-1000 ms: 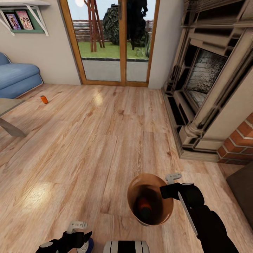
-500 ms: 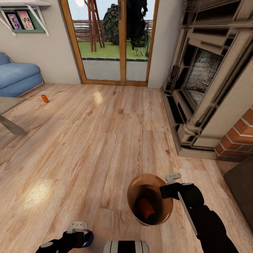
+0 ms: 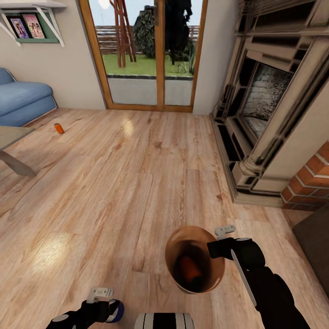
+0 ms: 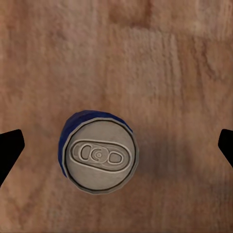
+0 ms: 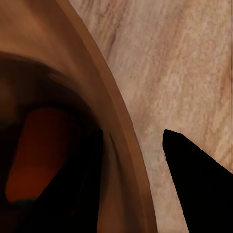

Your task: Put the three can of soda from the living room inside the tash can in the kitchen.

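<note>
One orange can lies inside the tapered bucket, so about a third of the collecting looks done, with the carry to the kitchen not yet begun. Around the robot spreads the light wood plank floor (image 3: 137,183) of the living room, with the brick and stone fireplace (image 3: 269,105) at far right, glazed garden doors (image 3: 151,55) straight ahead, and the blue sofa (image 3: 23,103) at far left. Near centre, the copper-lined trash bucket (image 3: 173,249) hangs above the floor, its rim pinched by the right gripper (image 3: 218,246): the right wrist view shows one dark finger (image 5: 194,179) outside the wall (image 5: 116,126) and the other inside, closed on it. Inside rests the first orange soda can (image 3: 188,268), lying tilted on the bottom. At near left, the left gripper (image 3: 103,307) hovers over the dark blue soda can (image 4: 99,153), which stands upright on the planks; its fingers (image 4: 9,150) are spread wide to either side, touching nothing. A second orange soda can (image 3: 58,128) sits on the floor far left, near the sofa, well apart from the robot. So the blue can seems next, then that far one.
</note>
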Motion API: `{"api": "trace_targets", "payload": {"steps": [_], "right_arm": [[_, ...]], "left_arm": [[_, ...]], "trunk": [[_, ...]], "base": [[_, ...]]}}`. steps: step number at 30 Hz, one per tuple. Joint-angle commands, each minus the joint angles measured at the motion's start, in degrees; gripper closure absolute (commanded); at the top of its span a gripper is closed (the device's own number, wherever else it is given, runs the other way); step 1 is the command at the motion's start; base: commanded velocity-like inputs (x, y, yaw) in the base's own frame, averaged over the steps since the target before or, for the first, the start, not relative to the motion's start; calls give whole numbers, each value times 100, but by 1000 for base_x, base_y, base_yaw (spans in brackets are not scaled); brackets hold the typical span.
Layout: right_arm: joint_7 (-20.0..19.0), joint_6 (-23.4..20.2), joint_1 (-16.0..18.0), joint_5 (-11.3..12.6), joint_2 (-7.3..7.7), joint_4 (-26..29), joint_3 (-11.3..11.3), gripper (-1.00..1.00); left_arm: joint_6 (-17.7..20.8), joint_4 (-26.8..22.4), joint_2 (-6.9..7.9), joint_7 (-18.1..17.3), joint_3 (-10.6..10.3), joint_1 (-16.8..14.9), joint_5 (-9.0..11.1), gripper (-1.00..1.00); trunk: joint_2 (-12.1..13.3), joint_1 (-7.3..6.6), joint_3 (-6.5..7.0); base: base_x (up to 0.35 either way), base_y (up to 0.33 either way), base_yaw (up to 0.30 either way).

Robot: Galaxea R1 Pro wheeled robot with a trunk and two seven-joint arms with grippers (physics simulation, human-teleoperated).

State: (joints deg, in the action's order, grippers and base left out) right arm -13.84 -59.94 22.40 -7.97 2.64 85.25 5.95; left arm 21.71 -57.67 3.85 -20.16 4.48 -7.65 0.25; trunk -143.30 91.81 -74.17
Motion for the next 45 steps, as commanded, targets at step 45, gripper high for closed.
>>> {"api": "trace_targets", "payload": {"steps": [45], "right_arm": [[4, -6, -25, 77, 3, 50, 3, 100]], "left_arm": [[1, -39, -3, -6, -2, 0, 2, -100]], "trunk": [[-26, 49, -459]], "base": [[8, 0, 0]]}}
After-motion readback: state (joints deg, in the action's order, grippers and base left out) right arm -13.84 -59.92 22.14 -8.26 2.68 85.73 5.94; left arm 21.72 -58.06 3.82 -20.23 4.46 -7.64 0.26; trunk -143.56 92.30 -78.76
